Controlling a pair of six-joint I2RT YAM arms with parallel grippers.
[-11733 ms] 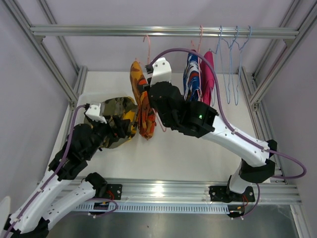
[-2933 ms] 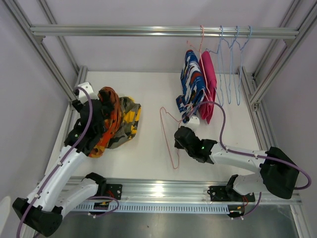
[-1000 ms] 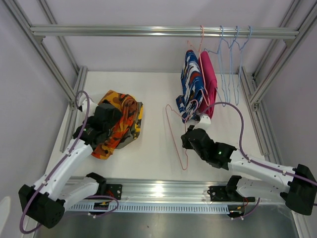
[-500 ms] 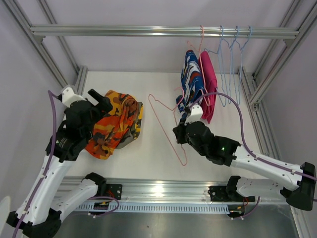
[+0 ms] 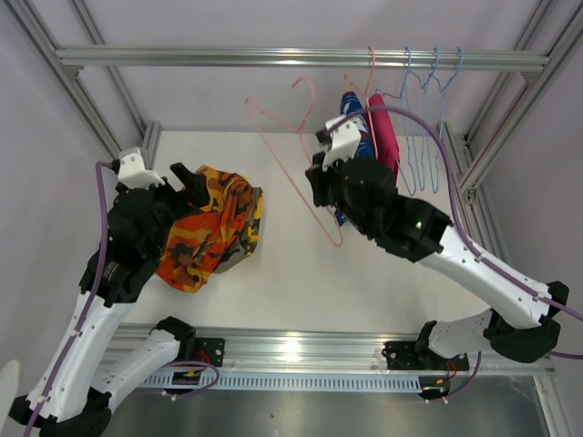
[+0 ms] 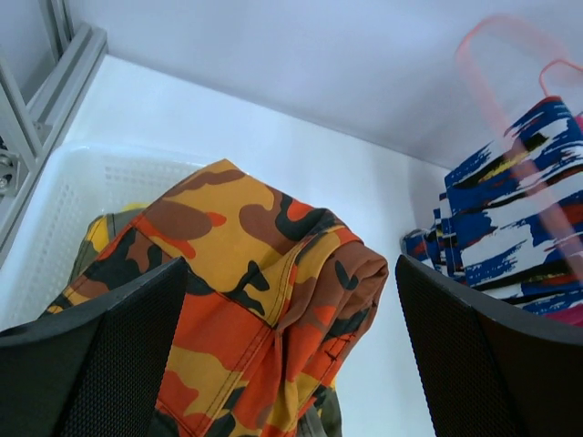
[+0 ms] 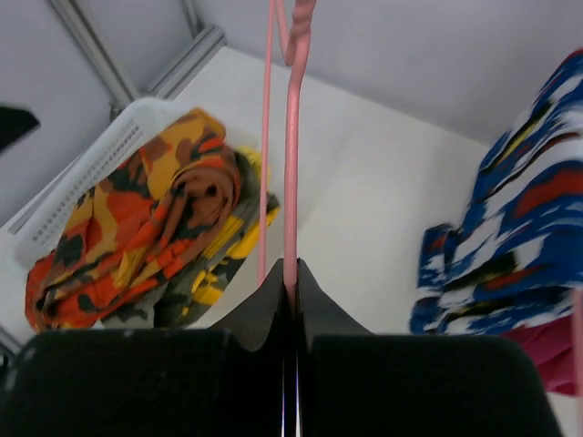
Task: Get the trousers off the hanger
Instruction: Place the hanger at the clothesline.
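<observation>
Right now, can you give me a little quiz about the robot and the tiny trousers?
1. True or false: the right fingers are shut on the pink hanger.
2. The left fingers are: A) open above the orange camouflage trousers, B) shut on cloth, C) holding a hanger.
3. How many trousers hang from the rail?
Key: 1 true. 2 A. 3 two, the blue-red-white trousers and the magenta trousers.
</observation>
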